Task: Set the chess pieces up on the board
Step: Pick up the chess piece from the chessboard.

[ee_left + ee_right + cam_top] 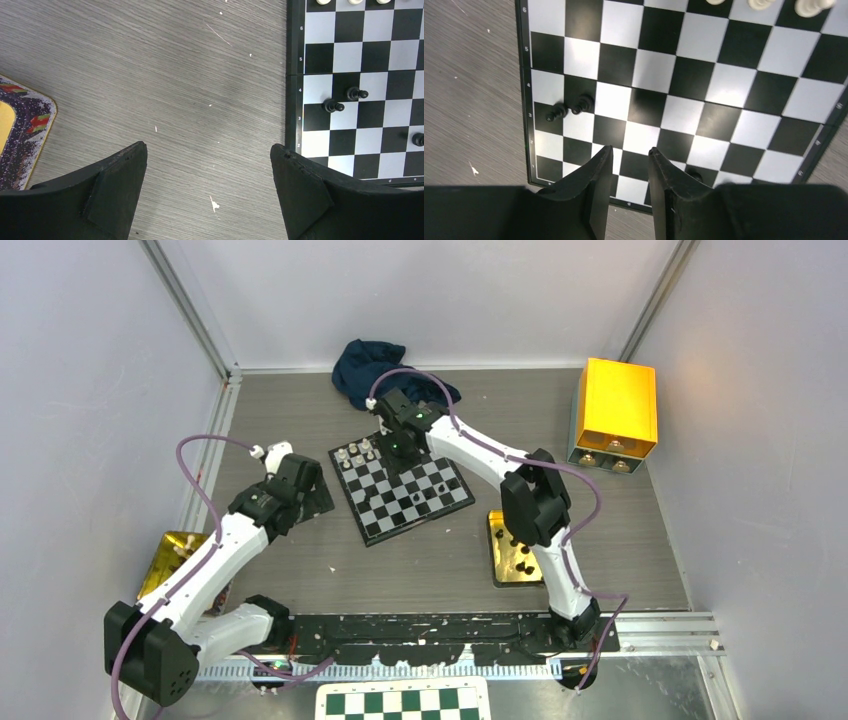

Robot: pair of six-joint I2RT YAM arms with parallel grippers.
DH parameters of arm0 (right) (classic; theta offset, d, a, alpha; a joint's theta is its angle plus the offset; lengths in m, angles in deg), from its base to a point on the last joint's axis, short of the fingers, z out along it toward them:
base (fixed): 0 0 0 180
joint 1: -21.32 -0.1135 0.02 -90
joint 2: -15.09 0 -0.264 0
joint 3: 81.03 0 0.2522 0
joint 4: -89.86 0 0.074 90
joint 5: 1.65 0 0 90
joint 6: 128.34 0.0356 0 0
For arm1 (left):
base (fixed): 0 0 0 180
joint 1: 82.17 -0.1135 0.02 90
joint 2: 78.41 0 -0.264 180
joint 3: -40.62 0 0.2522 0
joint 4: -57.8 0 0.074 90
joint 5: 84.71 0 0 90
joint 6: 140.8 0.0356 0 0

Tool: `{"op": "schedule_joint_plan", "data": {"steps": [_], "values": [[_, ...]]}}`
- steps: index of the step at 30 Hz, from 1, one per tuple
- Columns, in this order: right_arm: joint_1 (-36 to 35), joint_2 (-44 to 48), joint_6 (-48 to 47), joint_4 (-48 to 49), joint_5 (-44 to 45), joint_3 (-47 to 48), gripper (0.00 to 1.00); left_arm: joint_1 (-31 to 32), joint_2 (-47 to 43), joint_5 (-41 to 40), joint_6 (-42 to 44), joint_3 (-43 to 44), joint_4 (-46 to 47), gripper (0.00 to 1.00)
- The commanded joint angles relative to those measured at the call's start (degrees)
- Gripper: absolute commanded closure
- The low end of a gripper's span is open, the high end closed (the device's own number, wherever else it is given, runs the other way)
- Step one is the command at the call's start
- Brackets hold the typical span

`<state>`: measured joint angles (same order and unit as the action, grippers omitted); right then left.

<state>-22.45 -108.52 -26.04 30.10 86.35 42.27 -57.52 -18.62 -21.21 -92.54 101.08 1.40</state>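
Note:
The board (385, 515) lies at the table's middle. Several white pieces (355, 454) stand at its far left corner, and a few black pieces (413, 499) stand nearer its middle. My right gripper (398, 450) hovers over the board's far side. In the right wrist view it (630, 149) is open by a narrow gap and empty. Two black pieces (569, 108) stand near the board's edge, and another (696, 176) peeks from behind a finger. My left gripper (312, 495) is wide open (208, 146) and empty over bare table just left of the board (320, 30).
A gold tray (503, 575) right of the board holds more black pieces (522, 565). Another gold tray (165, 560) lies at the left, under the left arm. A yellow box (615, 410) and a blue cloth (365, 365) sit at the back. A green-and-white checkered board (400, 702) lies at the near edge.

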Motion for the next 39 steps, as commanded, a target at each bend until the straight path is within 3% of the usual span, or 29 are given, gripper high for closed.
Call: {"op": "schedule_joint_plan", "data": {"steps": [1,39], "values": [[-0.07,-2.53,-1.04,1.18,-5.05,4.46,0.61,0.05,-0.46,-1.02,0.38,2.17,1.82,0.06],[-3.44,-12.4,-0.09,0.07,-6.7,14.02,0.6,1.01,-3.23,-0.85,3.76,0.32,3.08,0.05]]}}
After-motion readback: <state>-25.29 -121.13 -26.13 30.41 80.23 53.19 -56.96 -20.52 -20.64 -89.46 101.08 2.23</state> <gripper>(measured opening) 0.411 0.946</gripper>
